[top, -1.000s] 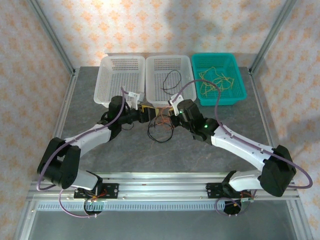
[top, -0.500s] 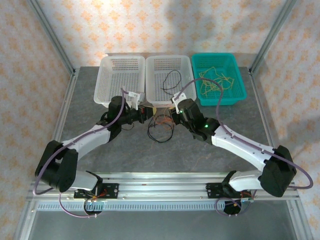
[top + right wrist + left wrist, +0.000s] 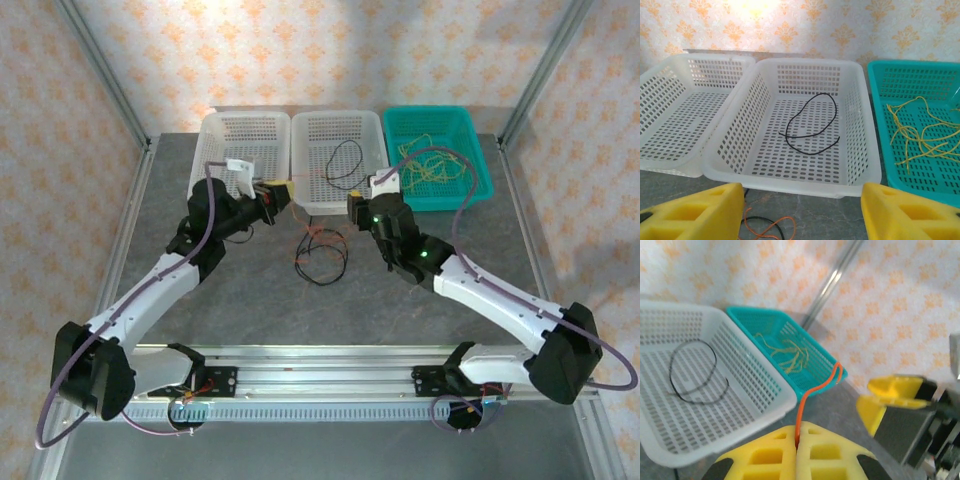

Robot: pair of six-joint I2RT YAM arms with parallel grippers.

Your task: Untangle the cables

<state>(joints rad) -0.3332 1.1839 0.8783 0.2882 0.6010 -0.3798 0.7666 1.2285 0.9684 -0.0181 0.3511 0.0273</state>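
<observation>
Cables (image 3: 320, 255), black and orange-red, lie looped together at the middle of the table (image 3: 250, 300). Above them, the left gripper (image 3: 796, 455) is pressed together, pinching an orange cable (image 3: 799, 415). The right gripper (image 3: 802, 212) stands spread, holding nothing. One strand seems to be getting pulled free, so next the right should pin the black loops. Along the far edge a white basket (image 3: 670, 95), a middle basket (image 3: 735, 135) holding a black cable (image 3: 812, 125), and a teal basket (image 3: 920, 77) of yellow cables (image 3: 920, 135) crowd the lift.

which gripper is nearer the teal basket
Right. The right gripper is just left of the teal basket; the left gripper is farther left, near where the two white baskets meet.
</observation>
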